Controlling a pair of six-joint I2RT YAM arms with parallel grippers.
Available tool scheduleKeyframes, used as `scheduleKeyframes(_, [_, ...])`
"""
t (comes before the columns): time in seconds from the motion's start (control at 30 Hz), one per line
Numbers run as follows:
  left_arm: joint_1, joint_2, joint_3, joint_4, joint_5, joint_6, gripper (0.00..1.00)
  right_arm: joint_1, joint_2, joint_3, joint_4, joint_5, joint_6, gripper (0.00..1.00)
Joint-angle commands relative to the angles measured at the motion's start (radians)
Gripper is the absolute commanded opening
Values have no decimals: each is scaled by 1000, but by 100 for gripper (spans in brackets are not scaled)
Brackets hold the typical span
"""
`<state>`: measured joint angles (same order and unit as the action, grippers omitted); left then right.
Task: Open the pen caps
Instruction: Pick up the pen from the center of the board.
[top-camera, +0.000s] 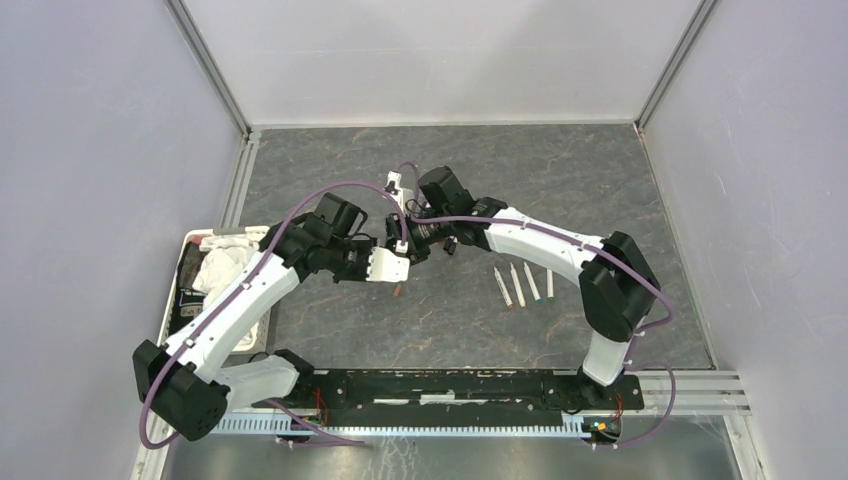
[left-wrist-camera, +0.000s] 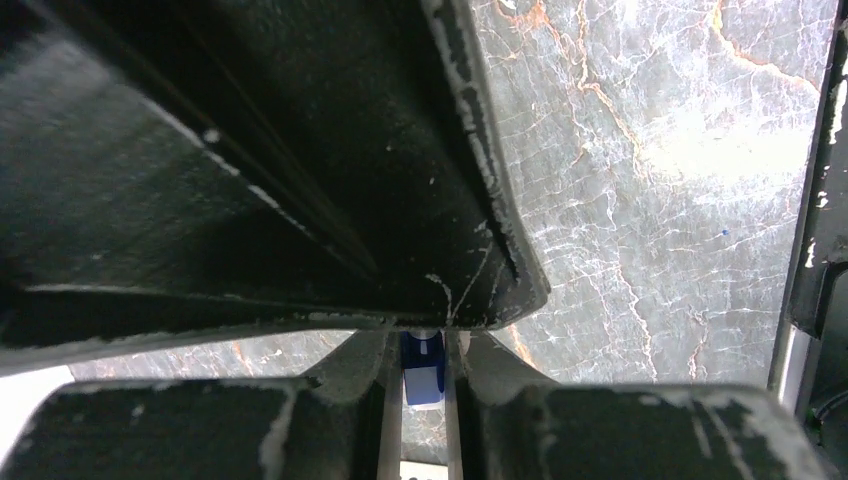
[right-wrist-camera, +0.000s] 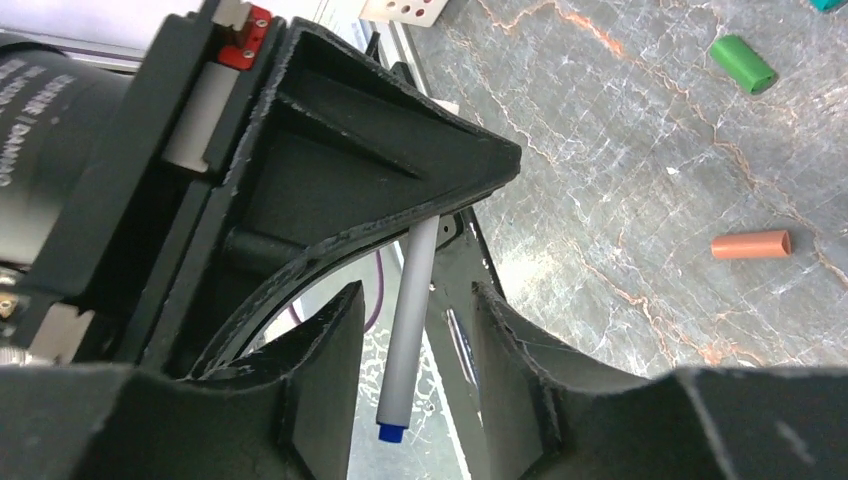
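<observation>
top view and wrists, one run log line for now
left gripper: shut on blue cap | right gripper: around white pen, grip unclear | loose: green cap, orange cap

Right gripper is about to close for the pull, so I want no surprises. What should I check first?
1. Left gripper clamped on blue end of pen: ok.
2. Pen lies between right gripper fingers: ok.
3. Right gripper gripping pen: not ok, jaws apart.
4. Cap on this pen: ok.
5. Green cap and orange cap clear of grippers: ok.
</observation>
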<state>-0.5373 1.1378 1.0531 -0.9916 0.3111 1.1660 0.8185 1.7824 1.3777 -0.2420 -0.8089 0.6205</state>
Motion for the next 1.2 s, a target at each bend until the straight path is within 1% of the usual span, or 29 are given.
scheduleKeyframes(0.0, [-21, 8, 9, 25, -32, 37, 2, 1, 20, 8, 48, -13, -2, 43])
scheduleKeyframes(0.13, [-41, 5, 5, 24, -45, 38, 3, -1, 35, 16, 50, -13, -4, 26])
scheduleKeyframes(0.2, [-43, 4, 8, 25, -39, 33, 9, 1, 38, 11, 60, -14, -7, 19])
scheduleKeyframes(0.23, [-43, 4, 9, 20, -37, 33, 14, 0, 38, 9, 61, -17, -10, 14])
scheduleKeyframes(0.27, [-43, 5, 12, 16, -32, 32, 22, 0, 37, 5, 58, -19, -19, 7])
scheduleKeyframes(0.3, [-43, 4, 14, 10, -29, 33, 33, 1, 35, 1, 54, -19, -30, 3])
scheduleKeyframes(0.33, [-43, 4, 16, 7, -29, 33, 50, -3, 30, -6, 51, -19, -40, 0])
scheduleKeyframes(0.37, [-43, 3, 17, 7, -31, 29, 61, -5, 21, -19, 51, -19, -49, 0])
scheduleKeyframes(0.4, [-43, 3, 20, 12, -31, 19, 70, -8, 12, -32, 50, -22, -60, 0])
scheduleKeyframes(0.43, [-41, 3, 26, 16, -34, 6, 76, -14, -2, -47, 46, -18, -79, 0])
scheduleKeyframes(0.53, [-21, 12, 69, 21, -28, -16, 78, -35, -60, -111, 37, -2, -126, 0])
scheduleKeyframes(0.73, [66, 49, 112, -26, 109, 9, 77, -68, -157, -258, 112, -59, -143, 0])
scheduleKeyframes(0.83, [68, 56, 117, -64, 186, 9, 76, -69, -177, -301, 176, -68, -117, 0])
scheduleKeyframes(0.93, [68, 46, 110, -83, 295, -8, 76, -70, -191, -340, 290, -95, -53, 0])
scheduleKeyframes(1.17, [68, 59, 115, -97, 340, -45, 76, -70, -192, -344, 407, -113, 29, 0])
